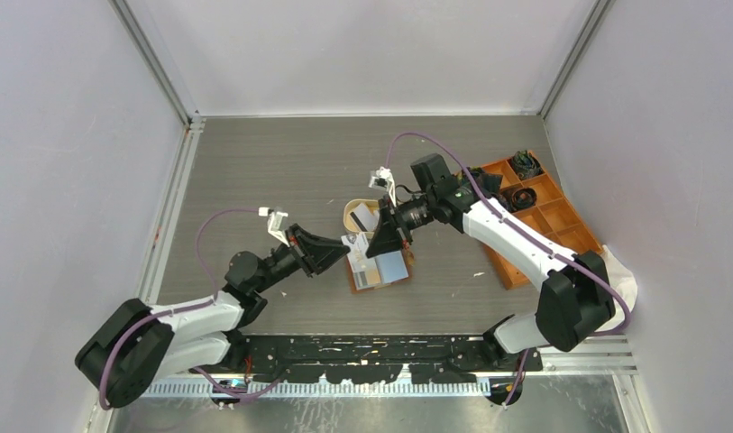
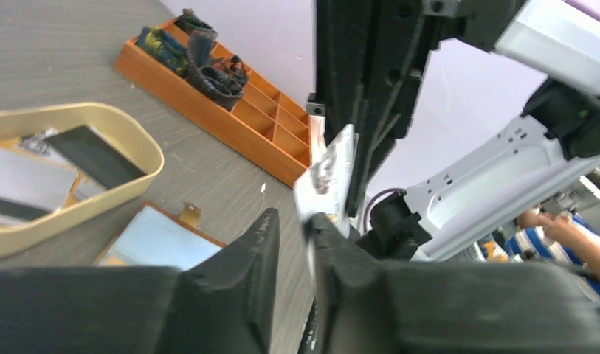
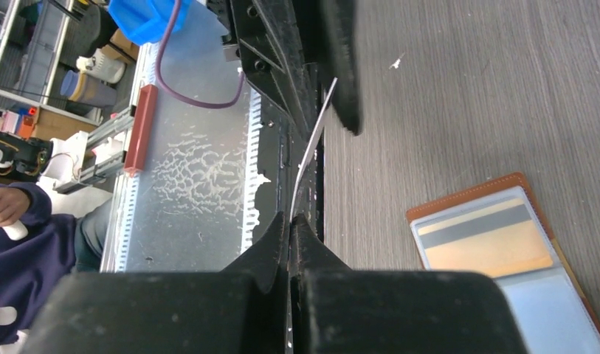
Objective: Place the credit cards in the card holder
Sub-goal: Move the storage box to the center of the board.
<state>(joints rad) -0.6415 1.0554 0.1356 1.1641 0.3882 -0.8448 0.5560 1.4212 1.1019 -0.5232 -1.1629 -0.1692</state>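
ITEM: white card (image 3: 311, 147) held roughly flat in mid-air, near the open card holder (image 3: 459, 198) lying on the table (image 1: 281, 171) | right gripper (image 3: 291, 221) clamped on its near end | left gripper (image 2: 294, 218) jaws parted at far end, no pinch seen | HANDLING (judged): light, thin, slick, flexes; pinch the flat faces near a short edge.

grey wood-grain table (image 1: 281, 171), open brown card holder (image 1: 391, 269), cream oval tray (image 1: 347, 216), orange compartmented box (image 1: 561, 221) far right

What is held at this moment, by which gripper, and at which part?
The right gripper pinches a white card by one end; the left gripper stands open at the other end.
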